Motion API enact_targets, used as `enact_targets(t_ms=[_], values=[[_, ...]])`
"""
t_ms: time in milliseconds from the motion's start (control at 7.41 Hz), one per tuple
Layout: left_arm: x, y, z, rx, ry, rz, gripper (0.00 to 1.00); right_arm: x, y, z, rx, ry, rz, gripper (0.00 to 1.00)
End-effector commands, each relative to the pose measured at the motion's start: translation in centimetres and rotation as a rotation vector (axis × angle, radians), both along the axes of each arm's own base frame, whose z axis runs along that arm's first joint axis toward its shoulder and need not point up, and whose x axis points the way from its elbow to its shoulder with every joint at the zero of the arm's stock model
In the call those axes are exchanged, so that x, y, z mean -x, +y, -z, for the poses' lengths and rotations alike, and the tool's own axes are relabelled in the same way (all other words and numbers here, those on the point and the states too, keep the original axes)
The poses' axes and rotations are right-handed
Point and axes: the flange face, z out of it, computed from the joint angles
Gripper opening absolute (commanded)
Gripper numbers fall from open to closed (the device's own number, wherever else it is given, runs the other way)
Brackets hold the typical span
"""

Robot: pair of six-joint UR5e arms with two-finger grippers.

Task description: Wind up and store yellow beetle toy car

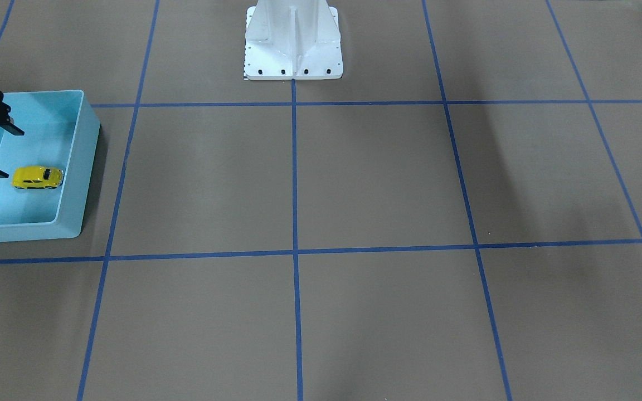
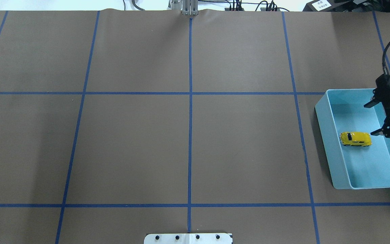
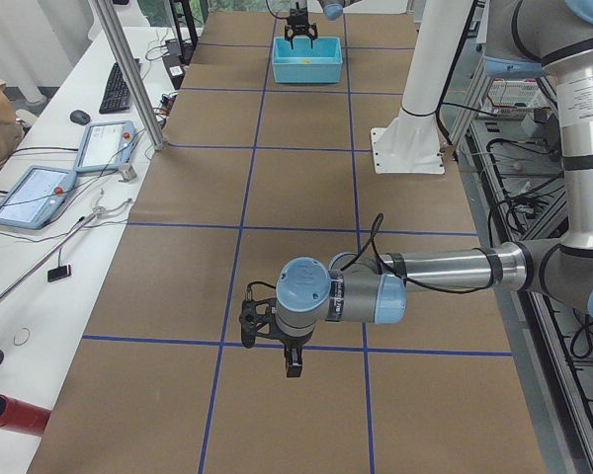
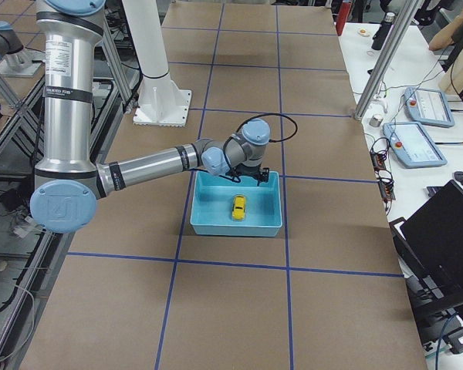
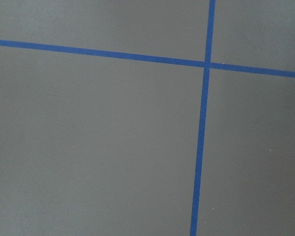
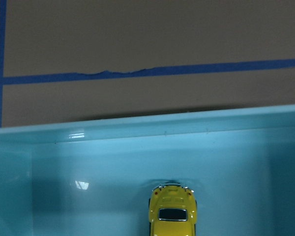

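Right tool first: its two black fingers are spread wide with nothing between them, hanging over the light blue bin on the side farthest from the counter's middle. Just beside its lower fingertip, apart from it, there's the yellow beetle toy car, sitting on its wheels on the bin's floor and free of any grip. The car lies close to the bin's long wall that faces the counter's middle, lengthwise across the bin. From the wrist camera its roof and dark rear window show, nose pointed away from that wall.

The bin itself stands well in from the counter's edge on the robot's right, roughly midway along that edge, with a blue tape line running past its inner wall.

Out at the other end, the left tool hangs high over bare brown counter near a tape crossing. Its fingers are spread.

The white robot pedestal stands at the middle of the robot-side edge.
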Motion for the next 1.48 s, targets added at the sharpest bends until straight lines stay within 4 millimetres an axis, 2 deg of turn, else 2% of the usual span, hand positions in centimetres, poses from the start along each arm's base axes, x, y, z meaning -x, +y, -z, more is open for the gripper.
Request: enact_targets(t_ms=[0,135,539,809,1079,1349], values=[[0.0,0.0,0.0,0.0,0.0,0.0,1.0,-7.5,-1.2,2.5,0.133,-0.07,-0.249,1.0],[0.0,0.0,0.1,-0.001,0.0,0.0,1.0,-10.8,-1.7,2.8,0.189,-0.084,-0.367,1.0],[0.0,-0.1,0.1,-0.004,0.0,0.0,1.0,-16.1,-3.3,3.9,0.377,-0.116,-0.656,1.0],[0.0,-0.1,0.1,-0.004,0.0,0.0,1.0,-19.9,-3.5,2.5,0.579,-0.107,-0.815,1.0],[0.0,-0.1,0.2,-0.002,0.003,0.001,1.0,-24.5,-4.3,2.5,0.78,-0.064,-0.926,1.0],[0.0,-0.1,0.1,0.0,0.003,0.001,1.0,-28.1,-4.0,-2.0,0.942,-0.034,-1.004,1.0]])
